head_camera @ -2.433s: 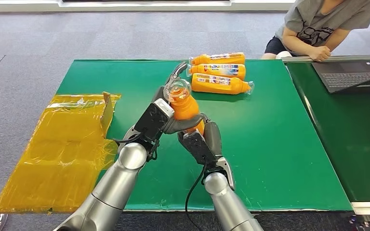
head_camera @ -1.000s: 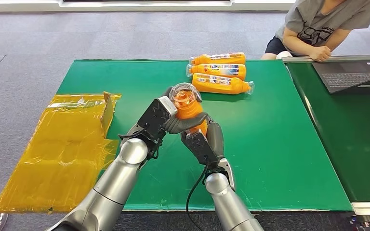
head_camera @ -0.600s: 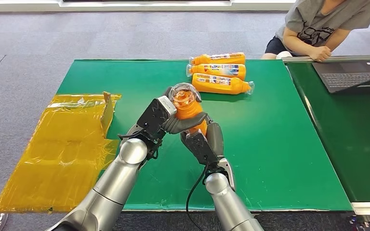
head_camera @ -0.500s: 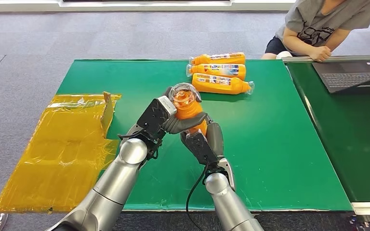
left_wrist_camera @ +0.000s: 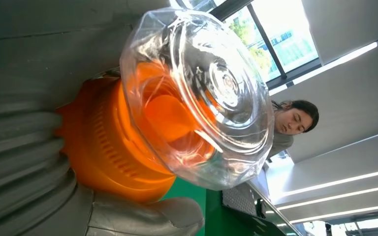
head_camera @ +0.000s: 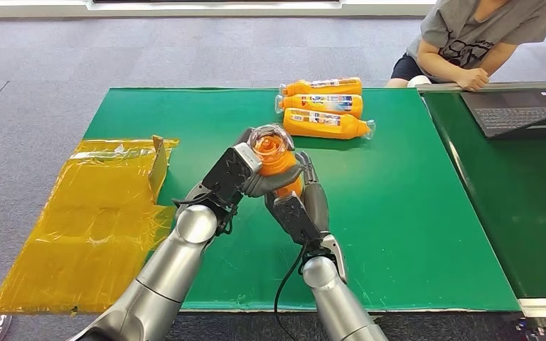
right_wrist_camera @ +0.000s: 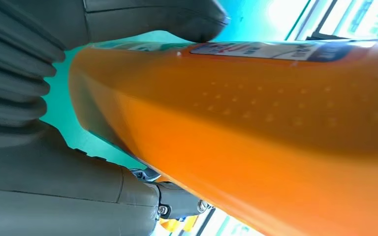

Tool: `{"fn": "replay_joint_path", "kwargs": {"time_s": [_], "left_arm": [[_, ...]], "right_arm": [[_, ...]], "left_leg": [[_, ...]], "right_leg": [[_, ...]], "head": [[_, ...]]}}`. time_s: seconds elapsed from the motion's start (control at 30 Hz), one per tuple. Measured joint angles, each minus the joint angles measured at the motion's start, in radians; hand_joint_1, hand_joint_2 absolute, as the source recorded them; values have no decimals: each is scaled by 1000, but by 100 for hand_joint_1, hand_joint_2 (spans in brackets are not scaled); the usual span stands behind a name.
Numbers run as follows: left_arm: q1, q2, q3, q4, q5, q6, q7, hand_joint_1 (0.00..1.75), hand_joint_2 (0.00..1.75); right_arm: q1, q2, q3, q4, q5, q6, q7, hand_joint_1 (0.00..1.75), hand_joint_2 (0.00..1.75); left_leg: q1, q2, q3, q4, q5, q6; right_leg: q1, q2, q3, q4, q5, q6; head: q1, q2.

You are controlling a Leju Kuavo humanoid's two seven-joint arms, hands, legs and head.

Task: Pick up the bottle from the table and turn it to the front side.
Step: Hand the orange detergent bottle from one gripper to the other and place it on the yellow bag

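Head view: the orange bottle (head_camera: 274, 158) stood lifted above the green table (head_camera: 398, 213), clear cap up, gripped by the left hand (head_camera: 245, 170) and right hand (head_camera: 298, 206). Left wrist view: the left hand (left_wrist_camera: 24, 162) clasped its neck. Right wrist view: the right hand (right_wrist_camera: 34, 147) clasped its body (right_wrist_camera: 256, 132).

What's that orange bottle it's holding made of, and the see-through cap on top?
The bottle looks like smooth, slightly glossy orange plastic: light sheens along its body and a printed label is stuck on. The clear cap seems to be hard transparent plastic, showing moulded rings and glints; glass can't be ruled out.
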Motion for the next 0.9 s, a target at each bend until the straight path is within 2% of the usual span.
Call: {"fn": "replay_joint_path", "kwargs": {"time_s": [0.33,0.47,0.6,0.67,0.8,0.9], "left_arm": [[5,2,8,-20,-49,66,9,175,175],[6,10,13,-24,-134,195,25,175,175],[5,19,18,-31,-279,386,49,175,175],[5,23,20,-34,-309,422,54,175,175],[5,29,23,-36,-324,435,60,175,175],[5,33,24,-36,-411,527,90,175,175]], "right_arm": [[3,0,0,0,3,-1,0,0,0],[3,-1,-1,0,0,-9,1,0,0],[5,-2,-1,-4,0,-15,5,0,0],[5,-3,-1,-5,0,-16,6,0,0],[7,-3,-1,-8,0,-16,10,0,0],[9,-3,-1,-12,3,-16,13,0,0]], "left_leg": [[0,0,0,0,0,0],[0,0,0,0,0,0],[0,0,0,0,0,0],[0,0,0,0,0,0],[0,0,0,0,0,0],[0,0,0,0,0,0]], "right_leg": [[0,0,0,0,0,0],[0,0,0,0,0,0],[0,0,0,0,0,0],[0,0,0,0,0,0],[0,0,0,0,0,0],[0,0,0,0,0,0]], "head": [[0,0],[0,0],[0,0],[0,0],[0,0],[0,0]]}}
